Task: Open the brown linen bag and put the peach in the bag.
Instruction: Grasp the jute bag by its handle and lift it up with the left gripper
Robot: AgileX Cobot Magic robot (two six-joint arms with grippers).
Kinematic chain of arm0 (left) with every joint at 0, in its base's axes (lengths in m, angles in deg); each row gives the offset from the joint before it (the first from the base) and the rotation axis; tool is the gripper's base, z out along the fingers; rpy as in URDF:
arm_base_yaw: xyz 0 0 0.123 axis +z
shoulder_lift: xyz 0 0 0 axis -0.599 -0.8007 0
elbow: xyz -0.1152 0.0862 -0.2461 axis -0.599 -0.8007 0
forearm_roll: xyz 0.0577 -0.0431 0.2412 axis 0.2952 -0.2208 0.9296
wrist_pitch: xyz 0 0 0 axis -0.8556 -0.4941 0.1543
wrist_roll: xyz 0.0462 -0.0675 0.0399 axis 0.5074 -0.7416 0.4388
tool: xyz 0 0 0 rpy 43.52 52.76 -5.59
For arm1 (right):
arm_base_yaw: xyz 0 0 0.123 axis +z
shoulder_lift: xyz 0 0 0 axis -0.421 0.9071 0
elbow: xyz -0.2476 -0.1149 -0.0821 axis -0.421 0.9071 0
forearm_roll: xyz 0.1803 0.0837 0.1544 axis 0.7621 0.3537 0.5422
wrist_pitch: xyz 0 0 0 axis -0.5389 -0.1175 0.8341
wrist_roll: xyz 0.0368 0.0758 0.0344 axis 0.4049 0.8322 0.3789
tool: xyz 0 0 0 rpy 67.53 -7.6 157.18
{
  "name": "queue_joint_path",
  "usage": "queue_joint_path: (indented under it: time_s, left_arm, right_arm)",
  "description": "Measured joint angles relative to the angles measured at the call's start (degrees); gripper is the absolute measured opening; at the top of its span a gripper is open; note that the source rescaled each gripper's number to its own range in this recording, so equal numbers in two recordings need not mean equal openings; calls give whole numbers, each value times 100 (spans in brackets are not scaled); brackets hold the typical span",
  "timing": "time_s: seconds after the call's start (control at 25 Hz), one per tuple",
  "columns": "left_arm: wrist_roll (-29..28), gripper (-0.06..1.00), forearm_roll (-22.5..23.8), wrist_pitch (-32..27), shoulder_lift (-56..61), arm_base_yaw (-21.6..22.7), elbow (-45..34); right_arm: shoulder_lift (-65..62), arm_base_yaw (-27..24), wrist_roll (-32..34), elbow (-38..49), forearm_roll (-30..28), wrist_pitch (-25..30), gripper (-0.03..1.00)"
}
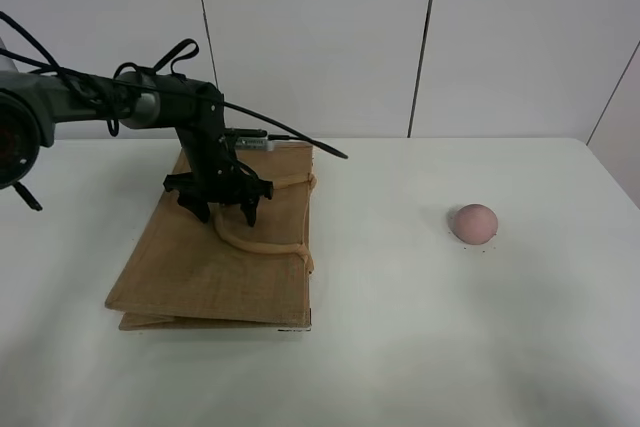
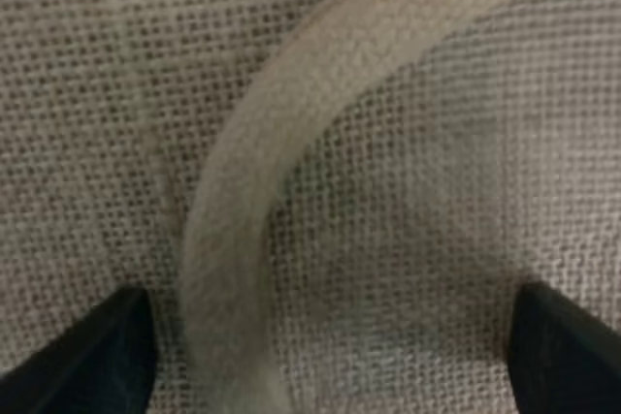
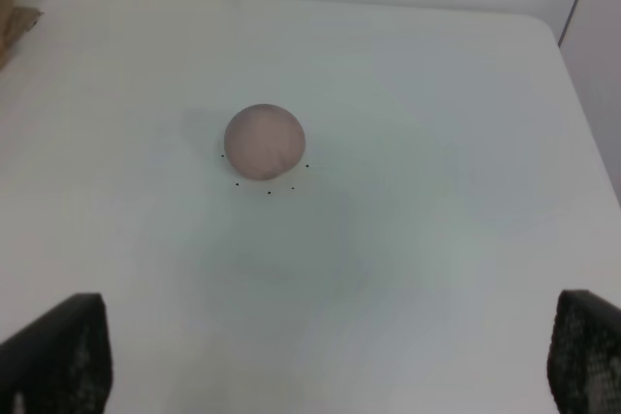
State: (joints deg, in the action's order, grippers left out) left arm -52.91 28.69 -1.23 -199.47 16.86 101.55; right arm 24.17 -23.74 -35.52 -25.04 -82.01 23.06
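The brown linen bag (image 1: 215, 267) lies flat on the left of the white table, with its beige loop handle (image 1: 262, 245) resting on top. My left gripper (image 1: 222, 215) is open and pressed down close over the bag. In the left wrist view, its fingertips (image 2: 97, 356) straddle the handle (image 2: 233, 239) against the coarse weave (image 2: 437, 191). The peach (image 1: 473, 222) sits alone on the right of the table. In the right wrist view my right gripper (image 3: 320, 356) is open and empty, held back above the peach (image 3: 264, 141). The right arm is out of the exterior view.
The white table (image 1: 400, 347) has a white panelled wall behind it. A corner of the bag (image 3: 12, 7) shows at the edge of the right wrist view. Small dark specks lie around the peach.
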Motion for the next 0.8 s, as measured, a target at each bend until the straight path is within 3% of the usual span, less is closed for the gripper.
queue_joint_path:
  time_s: [0.2,0.28,0.4,0.56,0.6,0.8]
  left_arm:
    - [0,100,0,8,-71,0,13]
    - [-5,94,0,4,-71,0,13]
    - [-12,67,86,-56,-71,0,13]
    - [-152,8,254,-168,-71,0,45]
    - [-175,2,264,-219,-57,0,77]
    - [-194,1,276,-724,-12,0,468]
  right_arm:
    - [0,0,0,0,0,0,100]
    - [0,0,0,0,0,0,100]
    - [0,0,0,0,0,0,100]
    - [0,0,0,0,0,0,100]
    - [0,0,0,0,0,0,100]
    - [0,0,0,0,0,0,100]
